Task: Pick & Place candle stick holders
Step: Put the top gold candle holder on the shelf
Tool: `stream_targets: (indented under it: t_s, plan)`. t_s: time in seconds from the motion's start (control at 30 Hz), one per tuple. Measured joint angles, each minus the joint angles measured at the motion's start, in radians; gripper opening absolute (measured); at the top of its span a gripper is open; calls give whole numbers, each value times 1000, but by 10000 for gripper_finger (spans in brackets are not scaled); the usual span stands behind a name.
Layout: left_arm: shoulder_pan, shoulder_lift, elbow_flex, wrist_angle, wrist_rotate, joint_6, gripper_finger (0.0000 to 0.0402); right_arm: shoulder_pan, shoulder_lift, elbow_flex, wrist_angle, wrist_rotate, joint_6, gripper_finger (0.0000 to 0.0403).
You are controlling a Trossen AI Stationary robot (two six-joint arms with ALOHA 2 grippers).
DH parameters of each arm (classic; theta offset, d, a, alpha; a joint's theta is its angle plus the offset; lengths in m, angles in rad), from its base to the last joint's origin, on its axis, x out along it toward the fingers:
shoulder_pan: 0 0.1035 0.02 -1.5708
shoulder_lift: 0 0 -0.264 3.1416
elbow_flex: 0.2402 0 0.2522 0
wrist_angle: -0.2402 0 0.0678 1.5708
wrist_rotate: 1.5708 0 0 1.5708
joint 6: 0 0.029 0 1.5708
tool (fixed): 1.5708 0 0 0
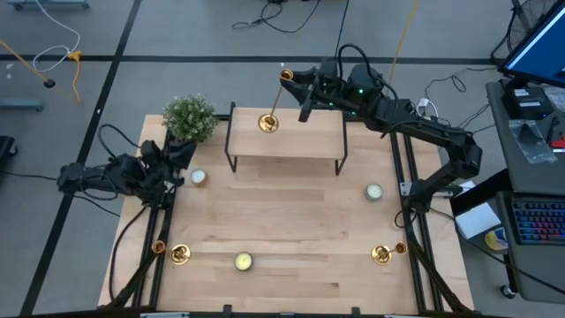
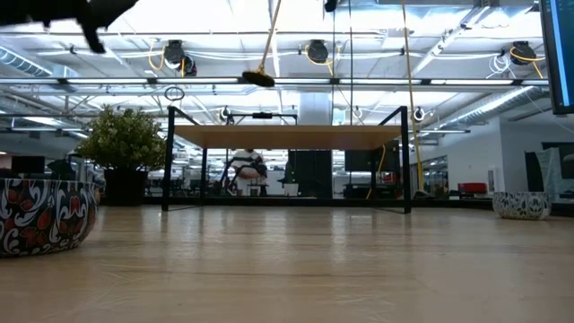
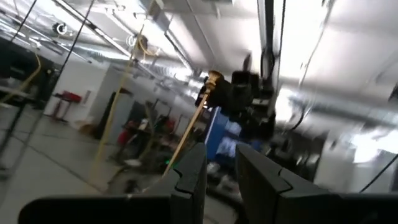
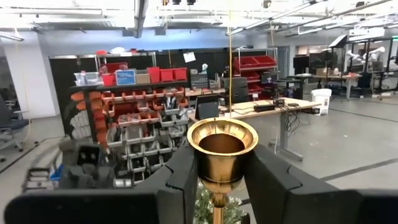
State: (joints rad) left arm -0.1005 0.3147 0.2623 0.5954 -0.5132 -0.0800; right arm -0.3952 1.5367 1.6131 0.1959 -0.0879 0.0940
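My right gripper (image 1: 291, 81) is over the table's far edge, shut on the tallest gold candle stick holder (image 1: 274, 102). The holder's round base (image 2: 257, 79) hangs above the top of the wooden riser (image 1: 287, 140). Two shorter candle stick holders stand on their bases near the front edge, one at the left (image 1: 179, 254) and one at the right (image 1: 381, 254). My left gripper (image 1: 181, 157) is raised at the table's left, beside the green plant (image 1: 190, 117). Its fingers (image 3: 193, 177) stand a narrow gap apart with nothing between them. My right gripper pinches the holder between its two fingers at the neck just under the cup (image 4: 217, 180), at the top end. The fingers come about level from the table's far right and lie across the stem. The holder hangs below them, tilted, with its base clear of the riser.
Three short candles in tins sit on the table: left (image 1: 199, 177), right (image 1: 374, 191) and front middle (image 1: 243, 261). The riser stands on thin black legs (image 2: 169, 161) at the far middle. A wide stretch of bare wood (image 1: 282, 216) lies between riser and front row.
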Motion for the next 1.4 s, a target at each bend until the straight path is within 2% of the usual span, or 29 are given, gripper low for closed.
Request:
stream_targets:
  t_s: [0.23, 0.47, 0.7, 0.8, 0.9, 1.03, 1.2, 1.3, 1.4]
  plan:
    - [14, 373, 367, -228, -117, 100, 86, 11, -1, 0, -14, -26, 0, 96]
    - [86, 650, 703, -424, -110, 193, 86, 26, -1, 0, -66, -78, 10, 96]
    - [166, 854, 927, -630, -41, 199, 86, 49, -1, 0, -97, -127, -5, 96]
    - [193, 914, 983, -675, -40, 198, 86, 52, 0, 0, -127, -130, -8, 96]
    - [221, 963, 1023, -678, 6, 187, 94, 57, 0, 0, -137, -128, -16, 96]
    - [252, 1011, 1059, -681, 56, 124, 136, 64, -1, 0, -172, -123, -33, 96]
    - [276, 1030, 1062, -677, 109, 127, 193, 63, -1, 0, -187, -126, -37, 96]
    - [286, 1027, 1062, -661, 166, 116, 210, 64, -1, 0, -185, -132, -35, 96]
    - [290, 1027, 1062, -645, 173, 103, 215, 64, -1, 0, -191, -151, -35, 96]
